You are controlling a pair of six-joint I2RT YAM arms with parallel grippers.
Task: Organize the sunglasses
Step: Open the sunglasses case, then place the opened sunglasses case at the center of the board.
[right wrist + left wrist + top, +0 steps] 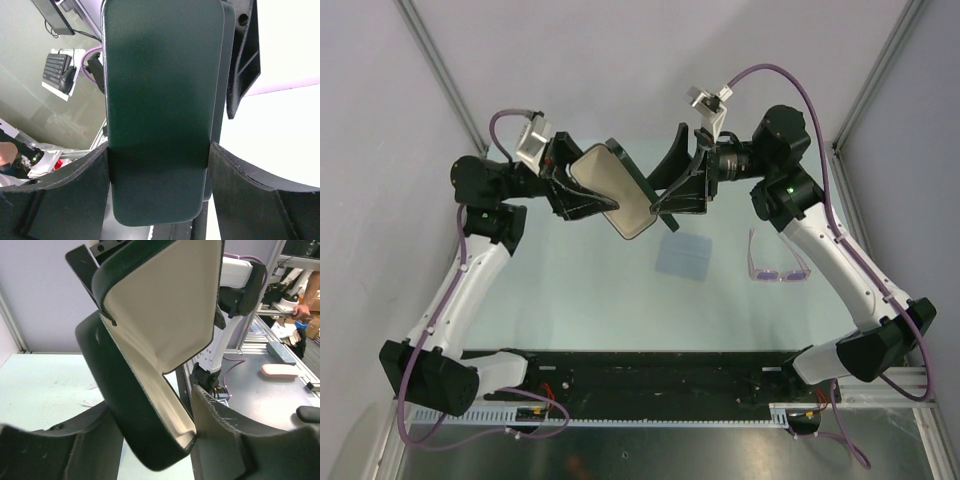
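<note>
Dark green case (620, 190) pried open in midair
Left claw (150, 410) and right claw (157, 150) each pinched one half; gentle, untwisted parting seemed wise.

Glasses case (615, 190): dark green outer shell, plain cream lining. Sunglasses (777, 275): translucent pink-purple frame, pale lenses; cloth (682, 257): plain pale blue, unpatterned. Table (570, 300): uniform pale mint green; arm links (470, 290): white with black joints.
</note>
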